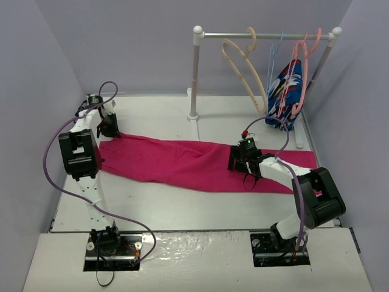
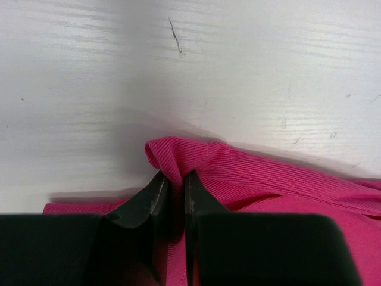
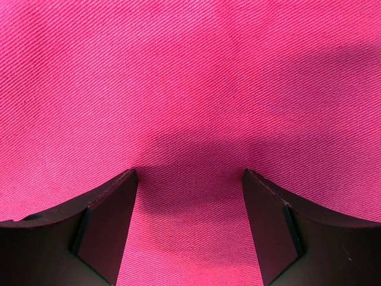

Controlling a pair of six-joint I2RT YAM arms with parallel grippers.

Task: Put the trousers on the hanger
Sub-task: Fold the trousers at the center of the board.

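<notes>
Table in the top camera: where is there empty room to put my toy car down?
Bare table lies in front of the trousers, between them and the arm bases, and behind them, left of the rack post. Crowded: back right, under the hanger and blue garment.

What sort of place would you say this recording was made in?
Probably a robot lab test cell rather than a home: plain lilac walls box in a white table, two arms are bolted at its near edge, and a white clothes rail with hangers stands at the back.
</notes>
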